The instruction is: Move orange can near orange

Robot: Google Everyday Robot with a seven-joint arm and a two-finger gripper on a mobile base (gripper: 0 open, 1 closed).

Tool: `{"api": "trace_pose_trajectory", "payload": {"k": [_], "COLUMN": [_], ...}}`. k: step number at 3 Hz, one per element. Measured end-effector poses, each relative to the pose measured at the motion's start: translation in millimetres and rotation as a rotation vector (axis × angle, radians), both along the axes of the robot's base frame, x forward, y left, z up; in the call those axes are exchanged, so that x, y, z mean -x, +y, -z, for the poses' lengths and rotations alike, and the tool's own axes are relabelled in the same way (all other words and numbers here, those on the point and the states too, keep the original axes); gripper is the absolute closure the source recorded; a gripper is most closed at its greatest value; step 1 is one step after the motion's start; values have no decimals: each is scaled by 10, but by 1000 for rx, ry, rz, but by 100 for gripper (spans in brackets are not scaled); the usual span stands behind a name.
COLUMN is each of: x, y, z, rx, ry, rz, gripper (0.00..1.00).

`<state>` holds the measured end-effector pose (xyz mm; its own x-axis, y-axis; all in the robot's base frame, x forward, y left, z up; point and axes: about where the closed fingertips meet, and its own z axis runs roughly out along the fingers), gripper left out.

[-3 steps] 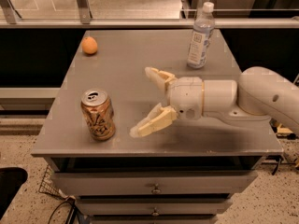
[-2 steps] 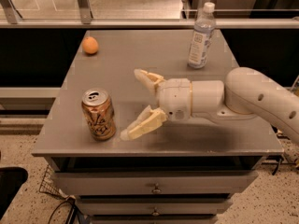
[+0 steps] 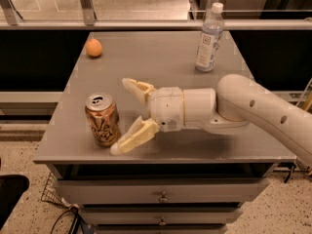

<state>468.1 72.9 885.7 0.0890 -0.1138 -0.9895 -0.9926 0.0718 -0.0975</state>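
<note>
The orange can [image 3: 102, 119] stands upright near the front left of the grey table [image 3: 161, 57], copper-orange with white script and a silver top. The orange [image 3: 93, 48] lies at the table's back left corner, far from the can. My gripper [image 3: 122, 116] reaches in from the right at can height with its fingers spread wide open. The near fingertip [image 3: 119, 146] is right beside the can's base; the far finger [image 3: 134, 87] is behind and to the right of the can. The can is not between closed jaws.
A clear plastic water bottle [image 3: 209, 38] with a white cap stands at the back right. My white arm [image 3: 253, 111] crosses the table's right half. Drawers [image 3: 161, 196] sit under the table's front edge. A railing runs behind the table.
My gripper has moved left toward the orange can, its fingers still open. The can, the orange and the bottle have not moved.
</note>
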Motion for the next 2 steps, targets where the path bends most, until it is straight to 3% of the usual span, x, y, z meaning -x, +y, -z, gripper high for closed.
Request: {"api": "trace_pose_trajectory", "payload": {"k": [2], "x": [51], "y": [124], "z": [17], "rx": [0], "ry": [0], "rz": [-36], "gripper": [41]}}
